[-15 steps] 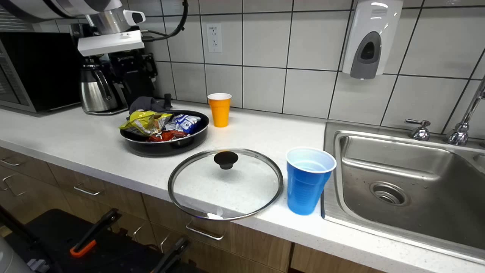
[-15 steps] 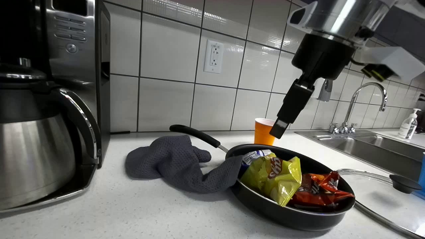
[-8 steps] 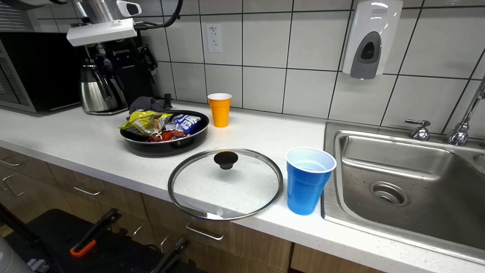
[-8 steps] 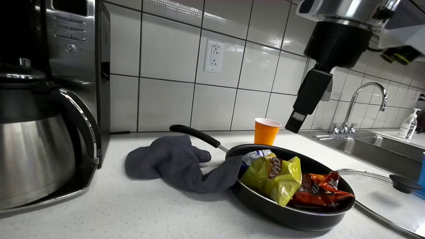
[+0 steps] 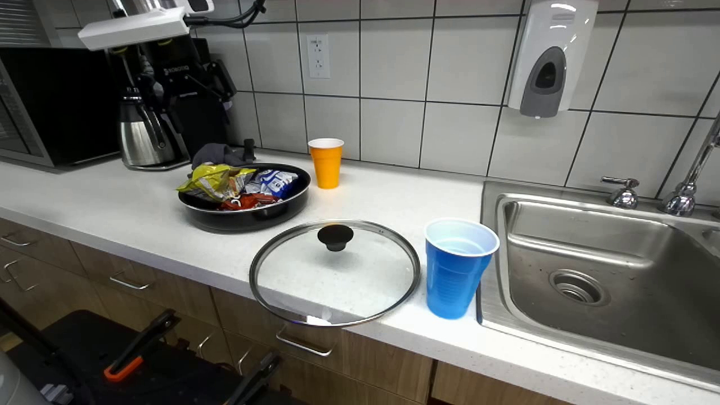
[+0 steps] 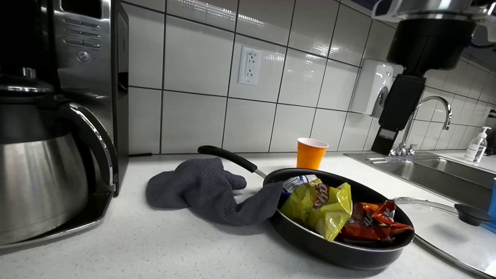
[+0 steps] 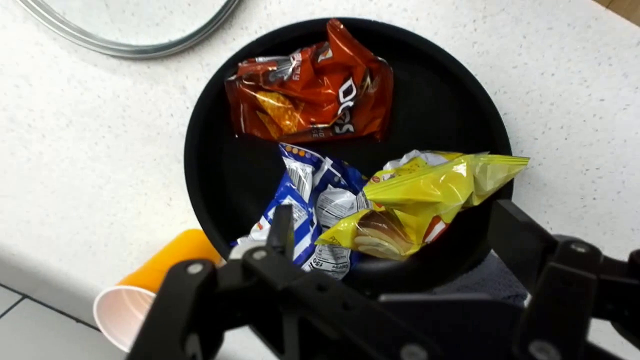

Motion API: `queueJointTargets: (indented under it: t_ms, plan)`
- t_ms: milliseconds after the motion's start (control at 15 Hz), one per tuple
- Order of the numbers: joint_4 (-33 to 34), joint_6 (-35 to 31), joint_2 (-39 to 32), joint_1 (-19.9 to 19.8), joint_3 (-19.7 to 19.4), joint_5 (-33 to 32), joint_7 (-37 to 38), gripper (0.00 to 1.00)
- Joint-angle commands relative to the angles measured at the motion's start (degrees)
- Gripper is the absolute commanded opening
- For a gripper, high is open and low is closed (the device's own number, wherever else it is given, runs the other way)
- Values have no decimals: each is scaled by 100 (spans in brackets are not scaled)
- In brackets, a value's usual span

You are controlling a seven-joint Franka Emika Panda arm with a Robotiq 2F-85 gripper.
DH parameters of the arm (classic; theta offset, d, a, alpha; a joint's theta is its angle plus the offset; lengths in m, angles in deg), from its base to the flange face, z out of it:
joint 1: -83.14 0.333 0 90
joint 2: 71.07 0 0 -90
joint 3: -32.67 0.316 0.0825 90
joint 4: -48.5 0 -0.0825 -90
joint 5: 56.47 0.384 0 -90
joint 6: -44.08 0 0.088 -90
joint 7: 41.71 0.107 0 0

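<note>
My gripper (image 7: 395, 222) hangs above the black pan (image 7: 445, 100), its fingers wide apart with nothing between them. In an exterior view the gripper (image 6: 383, 143) points downward, clear of the pan. Three snack bags lie inside the pan: a red Doritos bag (image 7: 320, 95), a blue and white bag (image 7: 305, 200) and a yellow Lay's bag (image 7: 425, 195), which pokes over the rim. Below the jaws in the wrist view are the yellow and blue bags. A grey cloth (image 6: 201, 190) lies beside the pan, one end against its rim near the handle (image 6: 228, 157).
An orange cup (image 5: 326, 163) stands upright behind the pan. The glass lid (image 5: 304, 270) with a black knob (image 5: 335, 237) overhangs the counter's front edge. Beside it are a blue cup (image 5: 458, 275) and the steel sink (image 5: 562, 259). A coffee maker with a steel carafe (image 6: 42, 186) is opposite.
The arm has swung rightward in the exterior view that shows the cloth closely, and left and up in the view with the sink. Pan, bags, cloth, lid and cups have stayed put.
</note>
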Motion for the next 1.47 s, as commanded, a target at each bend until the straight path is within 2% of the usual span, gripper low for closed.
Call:
queueJointTargets:
  t_ms: [0,400,600,667,867,1400]
  plan:
    - [-505,113,728,-108,-17,132,241,100]
    - [-1353,180,1699,-335,-183,173,654,100]
    - [-1788,82,2206,-499,-438,204,573,100]
    - [-1291,52,1477,-434,-307,166,536,100]
    - [-1490,52,1750,-509,-443,184,522,100]
    - [-1511,52,1793,-509,-443,185,522,100]
